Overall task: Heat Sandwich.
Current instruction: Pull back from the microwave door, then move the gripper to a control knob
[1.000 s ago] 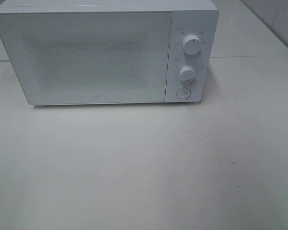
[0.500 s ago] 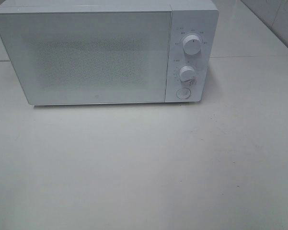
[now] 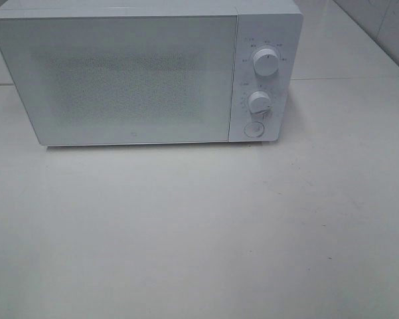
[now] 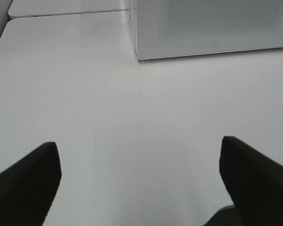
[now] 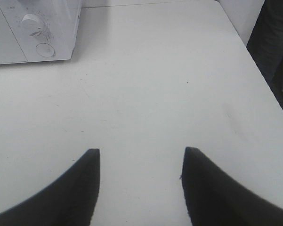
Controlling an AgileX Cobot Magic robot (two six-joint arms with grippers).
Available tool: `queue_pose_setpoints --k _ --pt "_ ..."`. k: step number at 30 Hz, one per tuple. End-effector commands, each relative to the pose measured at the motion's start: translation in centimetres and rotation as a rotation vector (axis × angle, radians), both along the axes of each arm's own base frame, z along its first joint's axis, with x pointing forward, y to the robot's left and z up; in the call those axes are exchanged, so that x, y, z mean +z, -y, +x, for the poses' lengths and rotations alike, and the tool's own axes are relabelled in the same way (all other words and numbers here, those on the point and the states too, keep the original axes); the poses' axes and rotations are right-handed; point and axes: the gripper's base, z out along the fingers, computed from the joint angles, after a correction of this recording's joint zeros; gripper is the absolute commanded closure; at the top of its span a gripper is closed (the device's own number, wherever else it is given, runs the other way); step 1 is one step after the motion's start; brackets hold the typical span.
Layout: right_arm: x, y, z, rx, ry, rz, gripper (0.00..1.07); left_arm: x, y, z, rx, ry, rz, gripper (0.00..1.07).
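Now the microwave (image 3: 133,73) stands shut on the counter (image 3: 199,232). The left gripper (image 4: 137,147) and right gripper (image 5: 141,151) hang over the counter, fingers spread apart, holding nothing. I cannot tell where the sandwich is.

**A staged test bench with one kitchen appliance**

Seen from a high camera, a plain white table (image 3: 199,232) fills the view. A white microwave (image 3: 126,76) stands at 12 o'clock, door shut. Its two dials (image 3: 265,62) and a round button (image 3: 253,129) sit on a panel toward 1 o'clock. A second white table (image 3: 345,46) butts up behind at 2 o'clock. The appliance suggests a kitchen, but the joined worktables look more like a lab bench than a home.
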Motion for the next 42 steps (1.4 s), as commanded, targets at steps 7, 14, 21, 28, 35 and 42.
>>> queue_pose_setpoints --k 7,14,21,28,35,42 --pt "0.0 0.0 -0.3 -0.006 0.025 -0.009 0.55 0.0 0.0 -0.3 0.023 0.033 -0.005 0.23" --pt "0.0 0.0 -0.3 -0.006 0.025 -0.009 0.55 0.0 0.1 -0.3 0.075 0.034 -0.004 0.23" --pt "0.0 0.0 -0.3 -0.006 0.025 -0.009 0.55 0.0 0.1 -0.2 0.075 0.033 -0.004 0.23" --pt "0.0 0.0 -0.3 -0.006 0.025 -0.009 0.55 0.0 0.1 -0.2 0.075 0.033 -0.004 0.23" --pt "0.0 0.1 0.0 -0.004 0.002 -0.010 0.32 0.0 0.1 -0.2 0.075 0.033 -0.004 0.23" --pt "0.5 0.1 1.1 -0.004 -0.047 -0.009 0.30 0.0 0.1 -0.2 0.075 0.033 -0.004 0.23"
